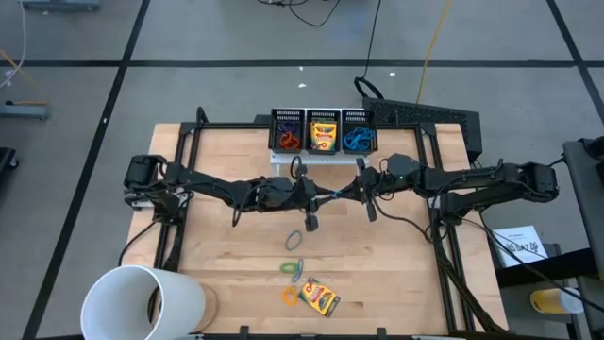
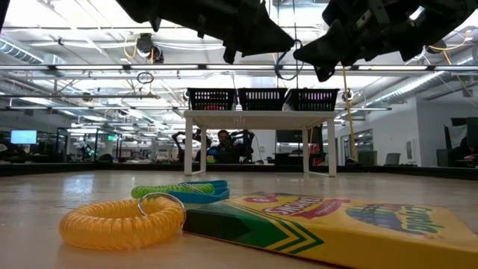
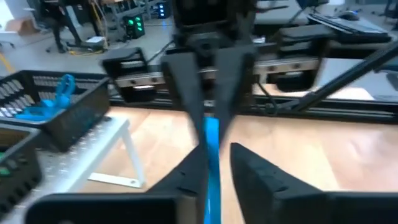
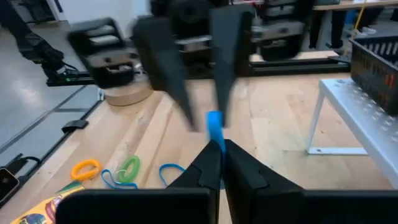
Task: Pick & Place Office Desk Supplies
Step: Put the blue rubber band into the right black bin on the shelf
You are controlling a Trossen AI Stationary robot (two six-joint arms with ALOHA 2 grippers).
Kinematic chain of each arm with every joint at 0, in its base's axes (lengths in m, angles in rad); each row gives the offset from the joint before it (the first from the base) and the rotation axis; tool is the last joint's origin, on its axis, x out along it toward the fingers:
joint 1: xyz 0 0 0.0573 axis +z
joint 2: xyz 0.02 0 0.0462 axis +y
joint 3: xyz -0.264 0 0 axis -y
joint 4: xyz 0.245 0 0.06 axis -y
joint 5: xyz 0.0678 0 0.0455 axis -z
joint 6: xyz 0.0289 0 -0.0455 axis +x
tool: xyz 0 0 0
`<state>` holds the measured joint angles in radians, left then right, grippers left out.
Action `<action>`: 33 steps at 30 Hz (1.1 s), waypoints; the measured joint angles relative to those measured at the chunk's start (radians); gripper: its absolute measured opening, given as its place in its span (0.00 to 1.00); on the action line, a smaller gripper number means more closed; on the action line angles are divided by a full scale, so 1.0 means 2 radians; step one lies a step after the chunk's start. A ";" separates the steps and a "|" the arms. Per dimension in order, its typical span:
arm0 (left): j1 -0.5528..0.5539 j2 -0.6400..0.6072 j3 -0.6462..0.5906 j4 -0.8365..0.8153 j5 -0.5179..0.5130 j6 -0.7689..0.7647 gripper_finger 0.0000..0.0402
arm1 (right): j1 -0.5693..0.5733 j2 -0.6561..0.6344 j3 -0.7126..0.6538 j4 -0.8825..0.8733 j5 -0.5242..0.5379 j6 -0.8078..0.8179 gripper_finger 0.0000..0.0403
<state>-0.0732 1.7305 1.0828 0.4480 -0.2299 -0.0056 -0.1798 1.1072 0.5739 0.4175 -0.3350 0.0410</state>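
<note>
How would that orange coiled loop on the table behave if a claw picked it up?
The orange coiled loop looks like a springy coil, so it would probably flex and stretch rather than stay stiff. It seems thin and light, likely to dangle. Lying flat beside the crayon box, it seems unlikely to roll.

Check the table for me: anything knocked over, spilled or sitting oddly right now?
Yes. The big white cup stands upright at the table's near left corner, mouth facing up. Nothing has spilled from it that I can see. A crayon box sits askew beside loose rubber bands. The three black bins stand straight.
</note>
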 joint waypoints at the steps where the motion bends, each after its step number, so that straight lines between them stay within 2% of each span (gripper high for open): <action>1: -0.003 0.000 0.000 -0.002 -0.001 -0.001 0.22 | -0.002 0.000 0.000 -0.002 0.000 0.000 0.00; 8: -0.009 -0.018 -0.001 -0.022 -0.029 0.011 0.48 | -0.017 0.000 0.000 -0.008 -0.003 0.017 0.00; 13: -0.008 -0.074 -0.001 -0.082 -0.029 0.012 0.59 | -0.030 -0.018 0.000 -0.016 -0.003 0.045 0.00; 18: 0.003 -0.147 -0.001 -0.185 -0.031 0.028 0.61 | -0.045 -0.059 0.000 -0.015 -0.002 0.052 0.00; 25: 0.029 -0.223 -0.001 -0.326 -0.032 -0.022 0.61 | -0.089 -0.103 0.026 -0.040 0.010 0.079 0.00; 28: 0.033 -0.239 -0.017 -0.325 -0.030 -0.025 0.61 | -0.114 -0.105 0.054 -0.086 0.010 0.071 0.00; 33: 0.033 -0.269 -0.085 -0.256 -0.041 -0.035 0.61 | -0.161 -0.096 0.086 -0.131 0.013 0.057 0.00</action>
<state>-0.0067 1.1916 0.9137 -0.0645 -0.3119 -0.0752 -0.5015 0.9145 0.7458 0.1554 -0.3085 0.1554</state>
